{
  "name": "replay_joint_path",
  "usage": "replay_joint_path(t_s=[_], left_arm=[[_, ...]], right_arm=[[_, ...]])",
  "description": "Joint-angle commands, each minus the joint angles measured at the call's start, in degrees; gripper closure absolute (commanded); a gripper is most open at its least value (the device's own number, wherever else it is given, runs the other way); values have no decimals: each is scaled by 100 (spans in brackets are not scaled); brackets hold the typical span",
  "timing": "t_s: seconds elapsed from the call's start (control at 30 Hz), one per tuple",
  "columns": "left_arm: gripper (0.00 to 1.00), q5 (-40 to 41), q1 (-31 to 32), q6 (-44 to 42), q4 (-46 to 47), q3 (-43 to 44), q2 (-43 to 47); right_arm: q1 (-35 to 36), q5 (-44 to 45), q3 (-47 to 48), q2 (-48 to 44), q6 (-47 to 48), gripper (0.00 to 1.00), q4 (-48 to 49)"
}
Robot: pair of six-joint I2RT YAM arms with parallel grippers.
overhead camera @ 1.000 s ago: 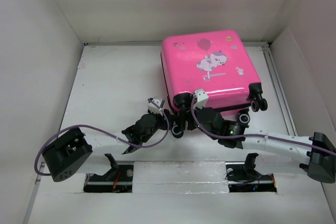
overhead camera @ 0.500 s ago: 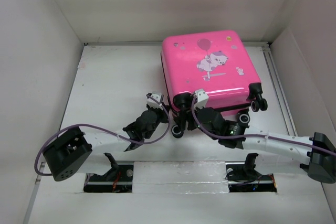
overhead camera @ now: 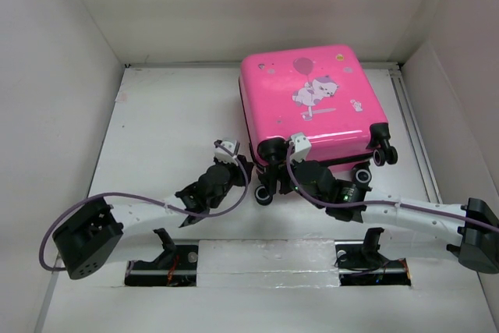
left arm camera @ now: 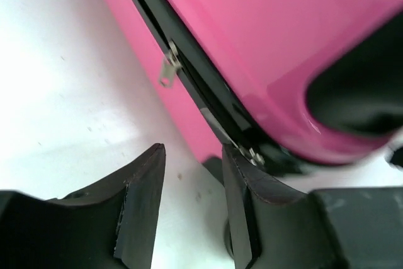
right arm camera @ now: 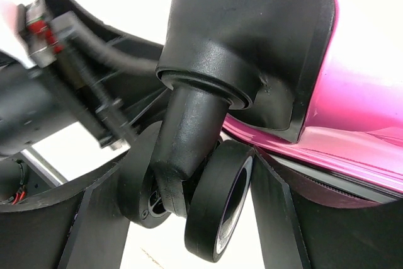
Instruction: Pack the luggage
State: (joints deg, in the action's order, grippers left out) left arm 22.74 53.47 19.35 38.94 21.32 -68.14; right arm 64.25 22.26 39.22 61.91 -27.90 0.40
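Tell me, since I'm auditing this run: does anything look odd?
On the luggage, the zip seam looks closed, a zipper pull dangling. The right gripper grips a caster wheel, not the shell.

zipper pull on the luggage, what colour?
Silver metal zipper pull, clearest in the left wrist view.

Bright, even overhead light washes the white tabletop [overhead camera: 171,115]. Soft shadows pool at six o'clock below the glossy hot-pink hard-shell suitcase [overhead camera: 312,91]. Both wrist views are close up, with whites blown out.
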Motion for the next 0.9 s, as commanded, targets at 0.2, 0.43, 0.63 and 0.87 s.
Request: replay_joint_path(t_s=[0.2,0.43,0.63,0.87], left_arm=[[62,-551,67,25,-308,-445,1039],[63,-1139,67,-397,-10,-243,882],[63,-1080,67,-590,192,4,443],[66,-833,67,-643,430,188,108]], right_arm=[[105,-108,130,-162,39,100,390],[53,-108,182,-162,39,100,390],[53,-161,182,-162,39,100,390],[53,-266,182,-109,39,100,443]])
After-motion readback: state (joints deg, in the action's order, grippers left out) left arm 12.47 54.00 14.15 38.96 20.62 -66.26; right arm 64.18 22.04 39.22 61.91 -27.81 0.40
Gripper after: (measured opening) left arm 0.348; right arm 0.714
